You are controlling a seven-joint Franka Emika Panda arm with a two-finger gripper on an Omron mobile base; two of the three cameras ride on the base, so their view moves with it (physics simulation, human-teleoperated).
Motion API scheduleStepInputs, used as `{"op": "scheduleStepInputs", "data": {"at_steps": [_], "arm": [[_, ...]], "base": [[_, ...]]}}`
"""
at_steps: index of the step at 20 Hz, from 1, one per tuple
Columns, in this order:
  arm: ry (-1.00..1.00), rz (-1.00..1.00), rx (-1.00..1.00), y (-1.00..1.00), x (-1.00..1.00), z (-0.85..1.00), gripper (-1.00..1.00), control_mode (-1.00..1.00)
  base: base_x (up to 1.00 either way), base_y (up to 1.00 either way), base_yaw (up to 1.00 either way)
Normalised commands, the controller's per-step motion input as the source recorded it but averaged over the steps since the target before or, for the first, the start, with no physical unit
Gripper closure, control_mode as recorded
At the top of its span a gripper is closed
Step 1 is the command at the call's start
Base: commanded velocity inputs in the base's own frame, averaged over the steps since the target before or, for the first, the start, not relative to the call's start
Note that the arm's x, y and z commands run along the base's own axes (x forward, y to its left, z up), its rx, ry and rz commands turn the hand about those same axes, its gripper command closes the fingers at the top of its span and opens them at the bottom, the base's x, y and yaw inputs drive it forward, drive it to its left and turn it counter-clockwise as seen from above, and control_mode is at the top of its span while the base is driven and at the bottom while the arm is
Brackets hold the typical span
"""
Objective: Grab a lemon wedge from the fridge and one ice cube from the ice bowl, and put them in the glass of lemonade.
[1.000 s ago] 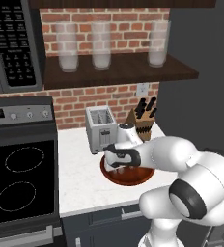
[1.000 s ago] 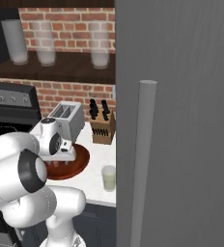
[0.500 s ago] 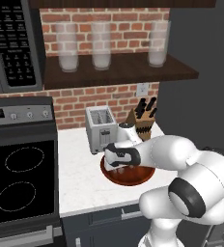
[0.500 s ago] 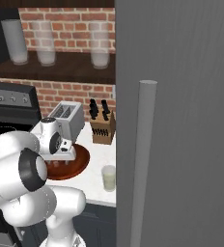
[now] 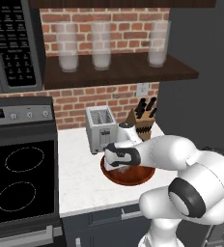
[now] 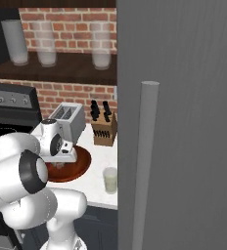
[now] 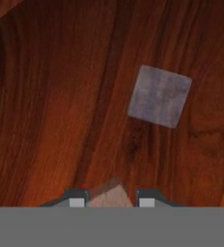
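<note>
Gripper (image 7: pixel 112 198) pinches an ice cube (image 7: pixel 110 195) inside the ice bowl (image 7: pixel 46 106) on the white counter (image 5: pixel 80 183).

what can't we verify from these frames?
- Grip contact: in the hand view the end effector brackets an ice cube, both cut off by the bottom edge.
- Ice bowl contents: hidden by the arm in the left base view.
- Lemon wedge: fridge door is shut.
- Glass of lemonade: too small to see what floats in it.
</note>
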Motion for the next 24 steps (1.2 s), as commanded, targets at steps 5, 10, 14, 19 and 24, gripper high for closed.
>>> {"op": "scheduleStepInputs", "data": {"at_steps": [5,10,14,19,24], "arm": [[0.0,0.0,0.0,0.0,0.0,0.0,1.0,-1.0],[0.0,0.0,0.0,-0.05,0.0,0.0,1.0,-1.0],[0.0,0.0,0.01,-0.07,0.0,0.24,1.0,-1.0],[0.0,0.0,0.05,0.0,0.0,0.69,1.0,-1.0],[0.0,0.0,0.03,0.03,0.0,0.72,1.0,-1.0]], "base": [[0.0,0.0,0.0],[0.0,0.0,0.0],[0.0,0.0,0.0],[0.0,0.0,0.0],[0.0,0.0,0.0]]}}
